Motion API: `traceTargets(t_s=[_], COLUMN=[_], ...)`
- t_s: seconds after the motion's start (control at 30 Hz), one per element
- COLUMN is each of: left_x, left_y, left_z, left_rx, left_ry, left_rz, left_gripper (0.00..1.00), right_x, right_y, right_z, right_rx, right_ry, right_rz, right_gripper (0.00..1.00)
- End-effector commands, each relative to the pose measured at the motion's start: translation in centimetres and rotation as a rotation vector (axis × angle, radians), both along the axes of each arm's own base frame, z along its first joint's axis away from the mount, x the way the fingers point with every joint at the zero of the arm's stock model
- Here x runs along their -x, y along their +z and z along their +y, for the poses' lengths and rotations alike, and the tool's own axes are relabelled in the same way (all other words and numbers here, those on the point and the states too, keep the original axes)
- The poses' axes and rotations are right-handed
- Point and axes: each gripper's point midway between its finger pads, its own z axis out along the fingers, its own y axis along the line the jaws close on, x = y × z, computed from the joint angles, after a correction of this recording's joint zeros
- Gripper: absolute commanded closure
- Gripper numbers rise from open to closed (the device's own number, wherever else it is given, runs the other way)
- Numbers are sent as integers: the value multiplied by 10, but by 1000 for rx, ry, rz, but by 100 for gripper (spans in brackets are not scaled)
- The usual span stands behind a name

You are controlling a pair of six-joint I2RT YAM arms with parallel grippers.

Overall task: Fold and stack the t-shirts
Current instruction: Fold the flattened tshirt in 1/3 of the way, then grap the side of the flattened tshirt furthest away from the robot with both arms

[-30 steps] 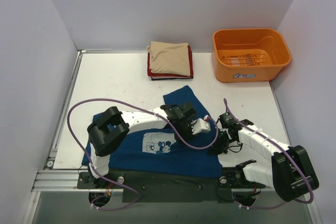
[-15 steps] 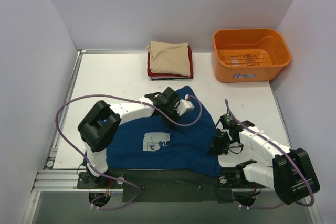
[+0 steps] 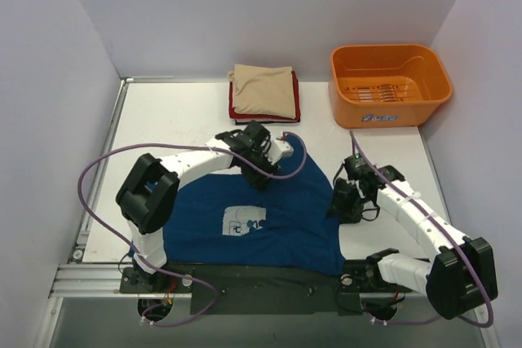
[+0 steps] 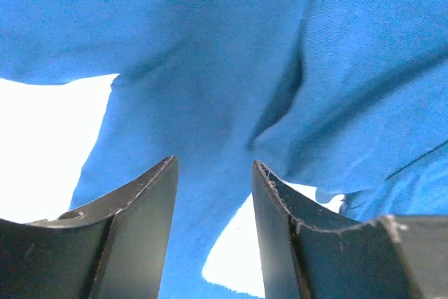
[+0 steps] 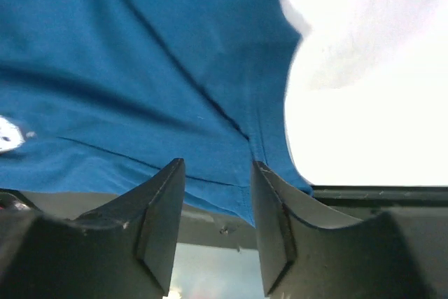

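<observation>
Top view: dark blue soft cloth t-shirt with a pale square chest print (image 3: 261,222) spread rumpled at lower centre of the white table (image 3: 179,120). Left gripper (image 3: 276,151) at its upper edge, right gripper (image 3: 342,201) at its right edge. Stack of folded beige, red and dark shirts (image 3: 263,94) at upper centre, rigid orange plastic tub (image 3: 390,48) at upper right. Left wrist view: fingers (image 4: 147,201) parted, nothing pinched, creased matte blue cloth beneath. Right wrist view: fingers (image 5: 161,208) likewise parted above a stitched hem. Probably flattening before the first fold; next, closing on an edge.
</observation>
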Motion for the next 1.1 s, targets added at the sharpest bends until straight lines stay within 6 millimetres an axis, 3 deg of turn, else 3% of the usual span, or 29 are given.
traceTargets(t_s=[0.0,0.13,0.2,0.23,0.27,0.3,0.33,0.37,0.4,0.43,0.47,0.5,0.53,0.57,0.6,0.7,0.73,0.77,0.8,0.83,0.87,1.07], left_x=[-47,-69,-75,-81,-80,-83,-84,-87,-88,-88,-88,-86,-84,-81,-80,-77,-78,-80,-79,-80,-80,-72], left_y=[62,69,69,67,66,62,63,60,59,56,52,49,42,37,29,13,11,7,4,-1,-5,-20], left_z=[39,109,152,183,199,232,247,276,290,316,327,342,349,356,357,358,358,359,359,361,360,355], left_rx=[20,-52,-97,-114,-122,-135,-136,-140,-136,-136,-130,-136,-154,-164,-172,-166,-163,-160,-158,-157,-163,-150], left_ry=[147,296,374,452,478,562,594,673,705,777,803,846,855,869,866,870,879,883,880,882,871,825], left_rz=[-112,-154,-146,-132,-127,-111,-119,-114,-109,-99,-84,-66,-46,-28,-5,36,38,39,44,50,61,129], left_gripper=[43,43,43,43,42,42,41,41,40,39,38,37,37,37,37,37,37,37,37,37,37,37], right_x=[-28,-66,-95,-111,-134,-157,-170,-193,-203,-223,-231,-249,-257,-272,-279,-306,-308,-315,-315,-319,-318,-306], right_y=[54,63,69,74,80,93,86,99,82,93,75,83,62,69,50,32,14,14,-4,-3,-16,-29], right_z=[-27,-30,-25,-22,-15,-7,0,9,16,25,33,40,43,50,52,62,62,66,68,76,80,108], right_rx=[161,208,223,227,235,234,237,230,230,217,209,200,204,195,198,190,198,187,182,143,128,13], right_ry=[93,145,179,190,224,252,276,300,323,337,356,357,367,367,376,388,392,389,395,398,403,431], right_rz=[-134,-146,-165,-198,-225,-281,-265,-318,-276,-326,-287,-329,-289,-323,-288,-287,-253,-265,-231,-238,-211,-170], right_gripper=[57,49,47,46,43,41,39,39,38,38,38,38,38,38,38,38,39,39,39,39,40,50])
